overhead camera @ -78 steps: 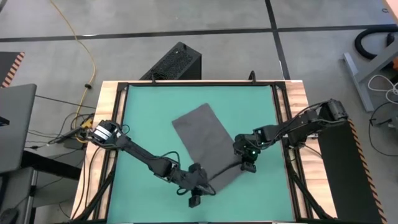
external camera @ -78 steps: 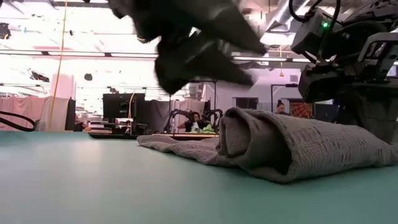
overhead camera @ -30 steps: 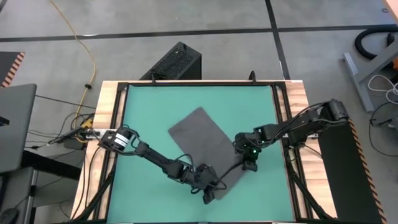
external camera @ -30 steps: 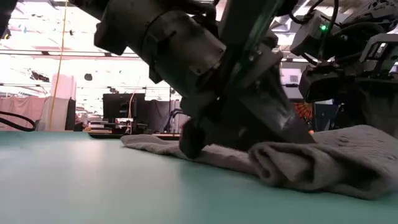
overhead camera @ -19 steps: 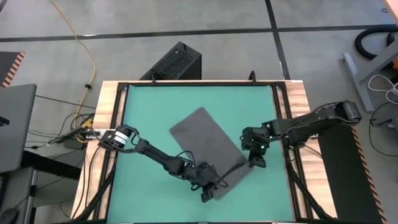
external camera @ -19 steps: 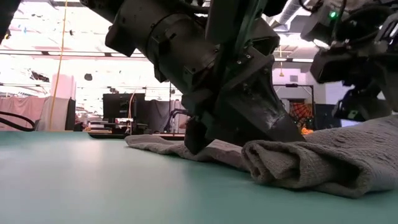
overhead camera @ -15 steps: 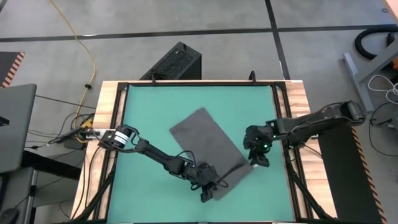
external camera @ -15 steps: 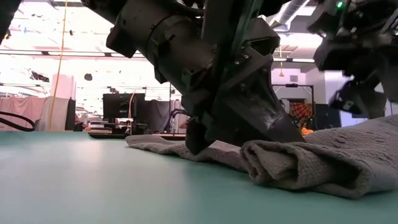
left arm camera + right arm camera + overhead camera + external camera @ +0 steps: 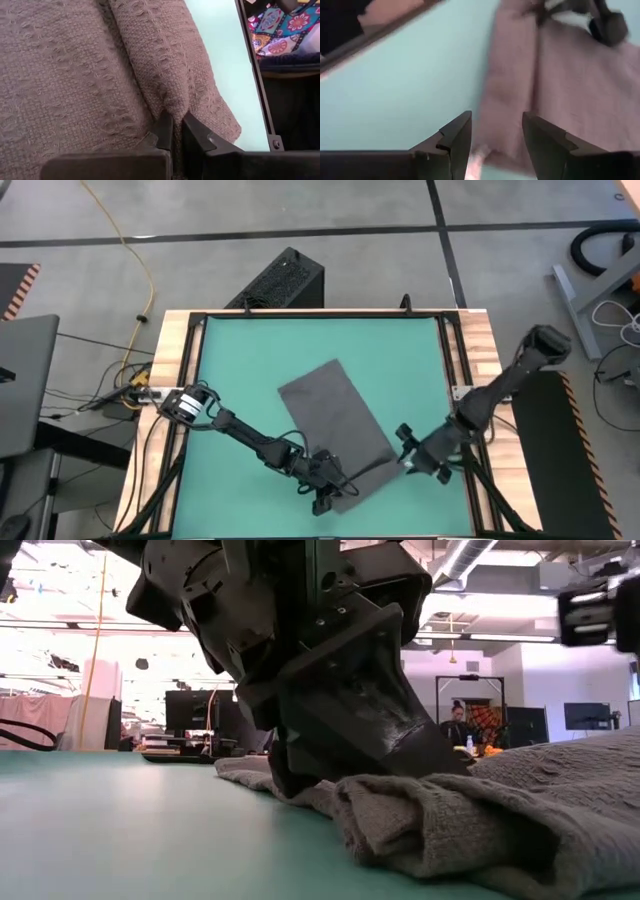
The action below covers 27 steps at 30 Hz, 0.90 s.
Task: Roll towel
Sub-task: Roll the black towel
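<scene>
On the green mat (image 9: 240,360) your towel (image 9: 335,415) lay near the middle, its 5 o'clock end folded over, where your left gripper (image 9: 322,502) pinched it to start rolling while your right gripper (image 9: 405,448) waited open at 4 o'clock.

I see two slim black arms built of jointed tubes; the left arm (image 9: 245,440) carries a round silvery-white collar near its base, and thin dark cables loop along its links. The right arm (image 9: 495,388) ends in a blocky grey shoulder housing. From low down, the left gripper (image 9: 345,755) is an angular matte-black wedge, scuffed pale on its face. The right gripper's fingers (image 9: 457,135) are pointed black prongs on a flat dark bar
</scene>
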Tool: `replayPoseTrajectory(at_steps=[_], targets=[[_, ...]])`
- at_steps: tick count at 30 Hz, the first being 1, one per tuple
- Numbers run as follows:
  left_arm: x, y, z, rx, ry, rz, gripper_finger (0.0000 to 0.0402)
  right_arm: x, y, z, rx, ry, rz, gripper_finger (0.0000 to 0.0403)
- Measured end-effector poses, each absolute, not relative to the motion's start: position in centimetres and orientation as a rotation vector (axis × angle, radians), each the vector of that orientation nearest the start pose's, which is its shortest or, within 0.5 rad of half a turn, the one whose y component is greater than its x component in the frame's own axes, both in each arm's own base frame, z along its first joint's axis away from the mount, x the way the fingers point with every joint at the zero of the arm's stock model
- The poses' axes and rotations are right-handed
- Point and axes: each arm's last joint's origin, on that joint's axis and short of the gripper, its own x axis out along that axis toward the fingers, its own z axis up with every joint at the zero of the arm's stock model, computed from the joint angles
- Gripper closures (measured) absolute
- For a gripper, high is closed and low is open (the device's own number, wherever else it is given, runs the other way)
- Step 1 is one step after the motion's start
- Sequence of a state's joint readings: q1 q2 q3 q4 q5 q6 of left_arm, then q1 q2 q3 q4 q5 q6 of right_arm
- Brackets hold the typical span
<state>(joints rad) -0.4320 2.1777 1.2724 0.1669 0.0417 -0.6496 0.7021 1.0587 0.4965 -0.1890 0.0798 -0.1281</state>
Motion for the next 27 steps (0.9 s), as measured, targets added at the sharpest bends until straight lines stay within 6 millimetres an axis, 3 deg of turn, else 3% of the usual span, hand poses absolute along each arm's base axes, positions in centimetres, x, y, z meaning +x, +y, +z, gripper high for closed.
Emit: replayPoseTrajectory(at_steps=[7,13,19,23,27], targets=[[40.0,-18.4,9.9,-0.454,0.838,-0.213,0.0401,14.7,15.9,16.6,-0.54,0.687,0.58,0.0203],[40.1,-18.2,9.9,-0.458,0.843,-0.223,0.0401,15.1,16.2,14.8,-0.659,0.73,0.469,0.0203],[40.1,-18.3,9.9,-0.457,0.838,-0.223,0.0398,16.0,15.9,13.0,-0.644,0.816,0.401,0.0207],[40.0,-18.2,10.7,-0.421,0.819,-0.245,0.0385,16.5,15.7,12.1,-0.551,0.881,0.37,0.0247],[39.6,-17.9,12.8,-0.366,0.799,-0.232,0.0385,16.7,15.6,12.0,-0.449,0.926,0.407,0.0332]])
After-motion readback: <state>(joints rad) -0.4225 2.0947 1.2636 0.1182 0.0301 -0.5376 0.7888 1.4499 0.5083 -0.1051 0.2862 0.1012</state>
